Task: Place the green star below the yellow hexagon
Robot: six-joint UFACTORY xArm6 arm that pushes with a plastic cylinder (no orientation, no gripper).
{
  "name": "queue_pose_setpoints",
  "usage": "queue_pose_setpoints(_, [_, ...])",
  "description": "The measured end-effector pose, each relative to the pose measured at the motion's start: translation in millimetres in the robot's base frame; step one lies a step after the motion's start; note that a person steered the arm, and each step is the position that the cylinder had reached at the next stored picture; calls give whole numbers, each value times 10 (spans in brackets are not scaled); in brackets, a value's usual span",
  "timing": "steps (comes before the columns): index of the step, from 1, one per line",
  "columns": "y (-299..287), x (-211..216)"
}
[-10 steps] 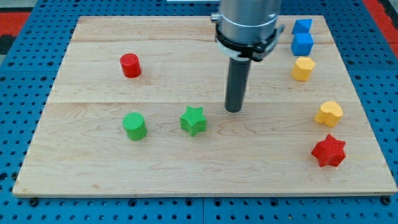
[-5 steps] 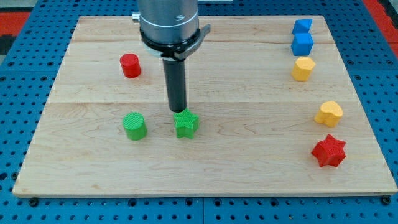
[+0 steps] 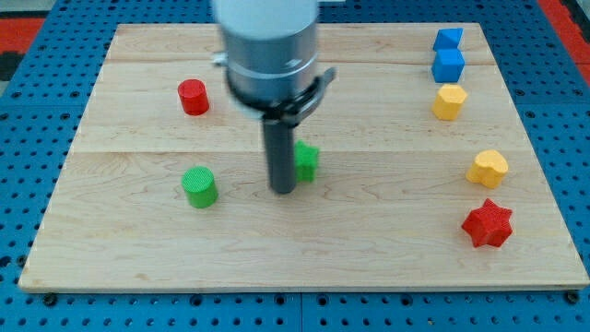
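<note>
My tip sat on the wooden board near its middle; it is a bare rod, with nothing to open or close. The green star lay just at the tip's 1 o'clock, partly hidden behind the rod, so I could not tell whether they touched. The yellow hexagon stood well off at the star's 2 o'clock. A green cylinder rested at the tip's 9 o'clock.
</note>
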State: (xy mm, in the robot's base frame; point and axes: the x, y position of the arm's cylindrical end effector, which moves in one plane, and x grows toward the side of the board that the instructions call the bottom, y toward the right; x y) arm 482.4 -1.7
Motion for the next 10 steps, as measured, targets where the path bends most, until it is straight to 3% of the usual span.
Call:
queue_pose_setpoints(2, [823,-784])
queue_pose_setpoints(3, [823,-784])
queue_pose_setpoints(5, [-41,-598])
queue_pose_setpoints(6, [-164,-666])
queue_pose_setpoints(7, [-102,-1537])
queue_pose_setpoints(9, [-72,-1534])
queue_pose_setpoints(10, [503,-1359])
